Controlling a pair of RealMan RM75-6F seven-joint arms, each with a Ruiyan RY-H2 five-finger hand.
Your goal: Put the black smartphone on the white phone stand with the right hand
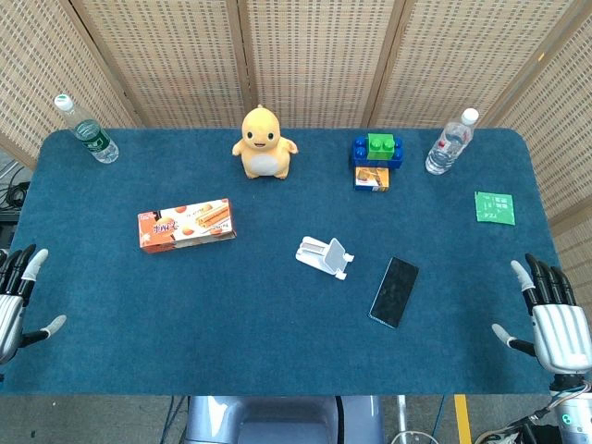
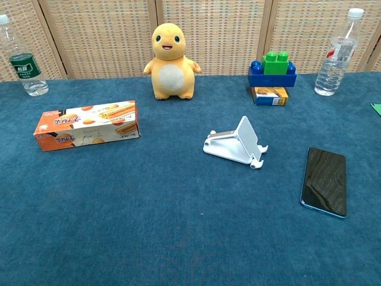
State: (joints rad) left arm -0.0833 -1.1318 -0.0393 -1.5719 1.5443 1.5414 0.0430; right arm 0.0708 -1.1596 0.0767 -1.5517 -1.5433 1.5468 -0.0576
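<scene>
Phone (image 1: pixel 394 291) lies flat, long way toward you, left of your right hand (image 1: pixel 553 319); fingers wide, holding nothing; stand (image 1: pixel 324 255) just beyond.

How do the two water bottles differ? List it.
The left water bottle carries a green label; the right water bottle has a red and white one. The left one's cap looks greenish white, the right one's plain white. They stand near opposite far corners of the table. Both are clear plastic and upright.
</scene>
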